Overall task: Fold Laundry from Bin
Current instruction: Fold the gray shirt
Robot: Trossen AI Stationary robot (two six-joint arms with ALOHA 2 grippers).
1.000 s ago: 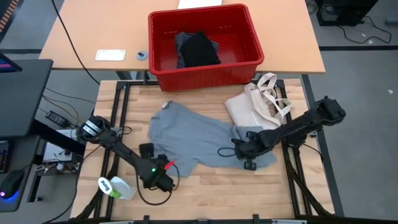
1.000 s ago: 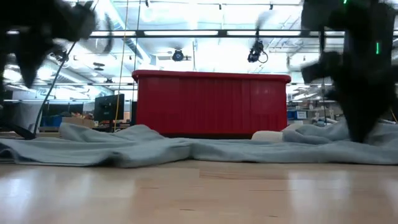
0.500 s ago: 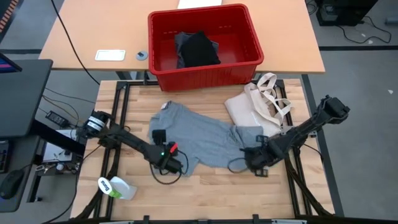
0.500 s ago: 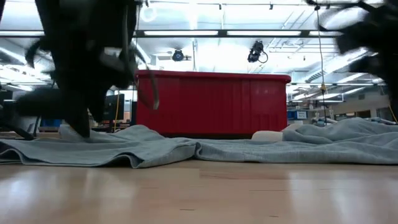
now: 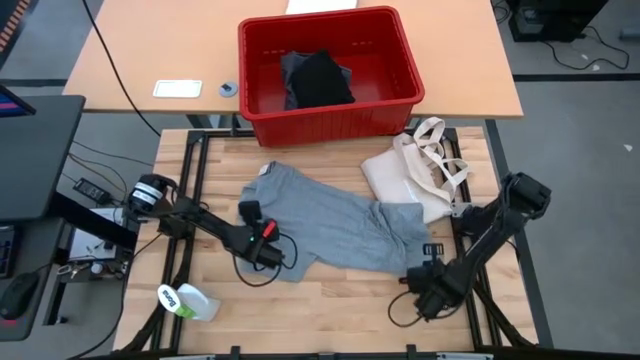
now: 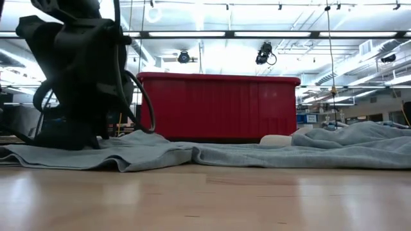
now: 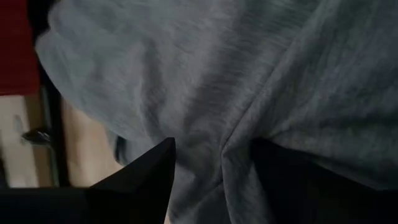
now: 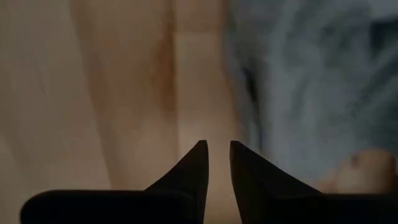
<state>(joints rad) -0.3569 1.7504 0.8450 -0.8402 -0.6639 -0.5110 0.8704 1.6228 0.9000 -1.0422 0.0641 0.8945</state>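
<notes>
Left gripper: my left gripper (image 7: 211, 168) sits low on the near-left corner of the T-shirt (image 5: 330, 222), fingers (image 7: 146, 171) spread, with a ridge of grey cloth between them. Whether they grip that ridge I cannot tell.
Left gripper from above: it shows at (image 5: 262, 243), over the T-shirt's near-left edge.
Left arm at bench height: the dark mass standing on the T-shirt's left end (image 6: 77, 83).
Right gripper: my right gripper (image 8: 216, 152) is over bare wood just off the T-shirt's near-right end, fingers parted by a narrow gap with nothing between them.
Right gripper from above: at (image 5: 432, 290), apart from the cloth.
T-shirt: light grey, lying rumpled across the middle of the bench (image 5: 330, 310), spread from left to right; from bench height it is a low wrinkled band (image 6: 257, 154).
Bin: red bin (image 5: 330, 110) stands behind the T-shirt, on the farther table beyond the bench; its long red wall (image 6: 218, 106) rises behind the cloth.
In the bin: a black garment (image 5: 320, 80) piled with a darker grey piece beside it.
Tote: cream tote (image 5: 412, 170) lies just right of the T-shirt's far end, touching it, handles toward the bin.
Bottle: a white and green bottle (image 5: 185, 300) lies at the bench's edge, well left of the T-shirt's near side.
</notes>
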